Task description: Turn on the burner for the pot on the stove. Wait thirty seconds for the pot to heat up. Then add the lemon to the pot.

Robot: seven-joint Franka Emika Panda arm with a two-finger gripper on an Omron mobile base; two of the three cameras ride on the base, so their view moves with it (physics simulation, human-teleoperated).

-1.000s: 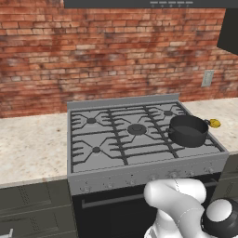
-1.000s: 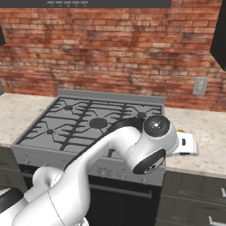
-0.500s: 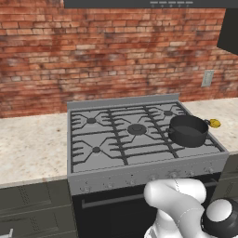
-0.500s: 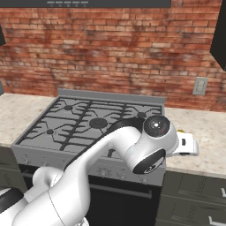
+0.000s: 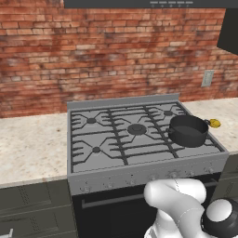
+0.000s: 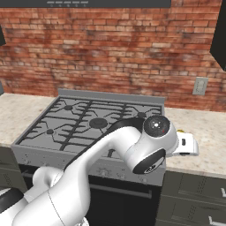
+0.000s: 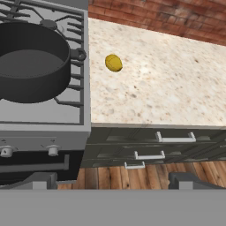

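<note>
pot [image 7: 31,62] on stove [image 7: 66,115], lemon [image 7: 114,62] beside

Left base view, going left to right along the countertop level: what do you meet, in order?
Speckled counter → stove → pot on the stove's right front burner → lemon on the counter beyond.

From my hand view the worktop [image 7: 176,88] right of the stove [image 7: 84,114] lies bare around the lemon [image 7: 114,63], so I can come down on it from above or from the right. On its left, the stove's edge runs near, and the pot [image 7: 31,62] stands just beyond, one side handle [image 7: 79,54] pointing toward the lemon. The pot's mouth is open from above. The brick wall [image 5: 116,60] closes off the back, and a dark cabinet [image 5: 228,28] hangs over the worktop's far right. My fingers [image 7: 39,180] are spread wide, out over the floor in front of the drawers [image 7: 176,139].
</note>
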